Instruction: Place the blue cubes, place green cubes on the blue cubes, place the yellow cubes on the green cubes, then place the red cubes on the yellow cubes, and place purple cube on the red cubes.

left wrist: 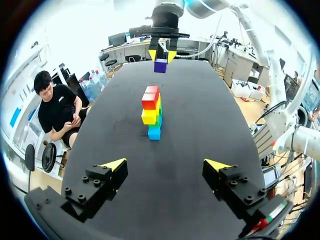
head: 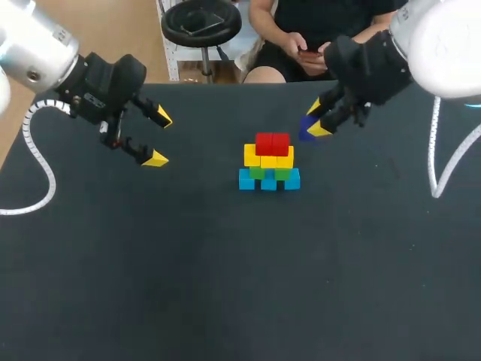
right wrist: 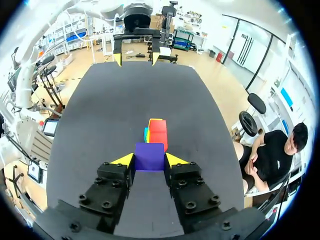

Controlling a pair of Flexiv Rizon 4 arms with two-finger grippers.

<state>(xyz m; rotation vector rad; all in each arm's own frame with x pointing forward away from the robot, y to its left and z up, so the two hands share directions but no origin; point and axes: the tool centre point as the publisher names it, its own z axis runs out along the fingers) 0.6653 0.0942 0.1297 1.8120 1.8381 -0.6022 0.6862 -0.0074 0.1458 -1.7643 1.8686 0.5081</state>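
**Purple cube clamped in the right gripper, near the four-layer stack**

The black table [head: 225, 286] carries one stack of cubes [head: 269, 162] near its middle. The left arm [head: 37, 45] comes in from one side and the right arm [head: 443, 37] from the other.

The left gripper [head: 159, 138] has its fingers spread wide with nothing between them. In its wrist view the stack stands well ahead of the left gripper [left wrist: 165, 164], in line with the gap between its yellow tips. The right gripper lies beyond the stack.

The right gripper [head: 316, 119] has its fingers narrowed onto the purple cube [head: 306, 131], one yellow tip pressed to each side. In the right wrist view the purple cube [right wrist: 149, 156] fills the gap between the tips of the right gripper [right wrist: 149, 160]. The stack sits just ahead of it, apart from it.

The stack has a bottom row of blue cubes [head: 269, 181] on the table. Green cubes [head: 258, 172] sit on these and yellow cubes [head: 268, 157] on the green. Red cubes [head: 272, 143] sit side by side on top, and nothing rests on the red cubes.
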